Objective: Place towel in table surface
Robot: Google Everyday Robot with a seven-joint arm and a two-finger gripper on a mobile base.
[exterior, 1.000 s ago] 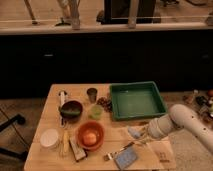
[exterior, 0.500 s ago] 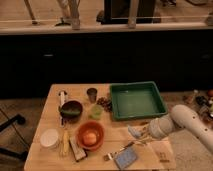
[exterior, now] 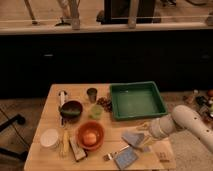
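1. The white arm [exterior: 187,124] is reaching in from the right across the wooden table [exterior: 52,102].
2. The gripper [exterior: 141,134] is hovering low over the table's front right part, just below the green tray [exterior: 136,100].
3. The grey-blue towel [exterior: 133,138] is lying on the table right at the gripper.
4. An orange bowl [exterior: 90,135] is sitting to the left.

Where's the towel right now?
In the camera view the towel lies on the table front right, just below the green tray, with the gripper at its right edge.
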